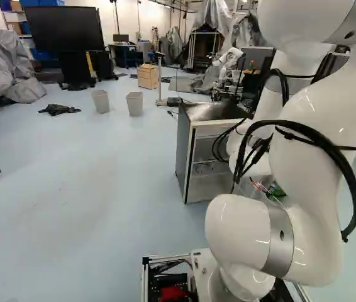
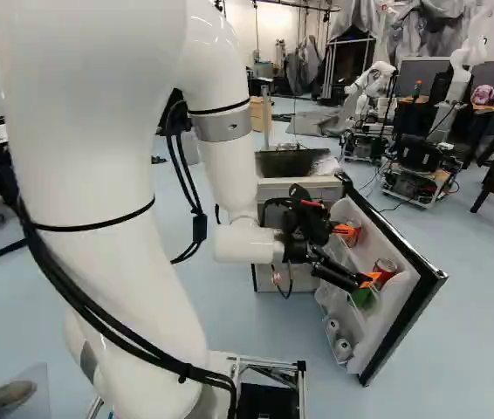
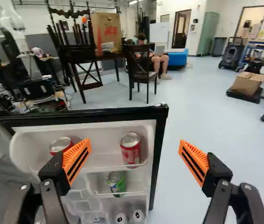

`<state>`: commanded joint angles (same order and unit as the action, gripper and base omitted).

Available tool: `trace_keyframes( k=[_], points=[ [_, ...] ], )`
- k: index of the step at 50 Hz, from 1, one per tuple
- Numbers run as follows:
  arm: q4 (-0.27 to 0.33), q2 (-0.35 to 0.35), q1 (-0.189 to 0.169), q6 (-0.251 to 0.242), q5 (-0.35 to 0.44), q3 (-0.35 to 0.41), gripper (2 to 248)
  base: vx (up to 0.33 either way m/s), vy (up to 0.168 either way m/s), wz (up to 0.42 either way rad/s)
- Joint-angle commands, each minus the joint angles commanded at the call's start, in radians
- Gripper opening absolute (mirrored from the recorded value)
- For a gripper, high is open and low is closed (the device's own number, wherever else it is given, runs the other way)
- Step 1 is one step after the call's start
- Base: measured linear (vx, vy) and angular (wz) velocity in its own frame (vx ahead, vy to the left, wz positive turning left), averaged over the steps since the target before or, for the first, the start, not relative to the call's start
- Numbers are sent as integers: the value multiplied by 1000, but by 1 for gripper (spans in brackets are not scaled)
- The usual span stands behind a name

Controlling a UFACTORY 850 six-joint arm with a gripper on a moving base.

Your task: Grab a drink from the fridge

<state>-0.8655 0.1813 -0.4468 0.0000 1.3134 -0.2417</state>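
Those orange pads right up close are spread wide, so your gripper is empty. Your red can sits ahead of the gap, in the open fridge door. I'd narrow up a bit and scoot hingeward so nothing clips the door edge. Mind the other can. Arm arches high, wrist reaching forward toward the racks.

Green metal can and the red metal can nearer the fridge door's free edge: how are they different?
The green can is mostly green, but the red can is mostly red. The red can sits higher up the fridge door; the green can sits lower. Both have silvery tops.
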Motion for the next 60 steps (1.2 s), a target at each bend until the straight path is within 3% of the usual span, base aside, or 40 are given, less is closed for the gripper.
trace_keyframes(
  k=[32,60],
  points=[
    [338,-145,114,0,36,165,247,0,0,0],
    [625,-137,130,0,58,157,247,0,0,0]
  ],
)
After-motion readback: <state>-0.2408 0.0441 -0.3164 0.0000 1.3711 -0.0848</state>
